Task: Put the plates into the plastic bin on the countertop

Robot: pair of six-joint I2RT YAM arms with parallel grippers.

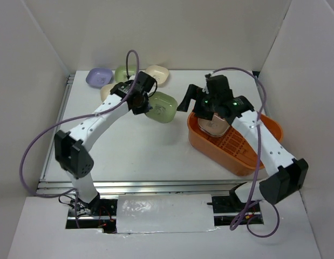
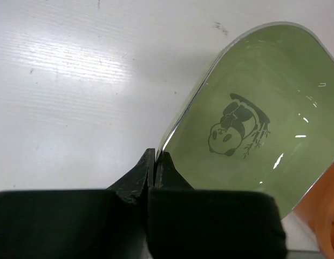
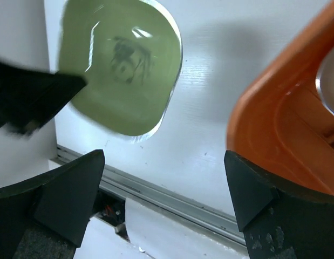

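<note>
My left gripper (image 1: 144, 103) is shut on the rim of a green plate (image 1: 162, 107) with a panda print and holds it tilted above the countertop (image 1: 134, 145), left of the orange plastic bin (image 1: 247, 148). In the left wrist view the fingertips (image 2: 156, 159) pinch the plate's edge (image 2: 253, 124). My right gripper (image 1: 192, 105) is open and empty over the bin's left end. In the right wrist view the gripper (image 3: 164, 189) faces the green plate (image 3: 121, 65) and the bin wall (image 3: 285, 124). A brownish plate (image 1: 212, 125) lies in the bin.
At the back left lie a purple plate (image 1: 98, 76), a green plate (image 1: 125, 73) and two cream plates (image 1: 158, 74) (image 1: 107, 91). White walls enclose the table. A metal rail (image 1: 156, 186) runs along the front edge.
</note>
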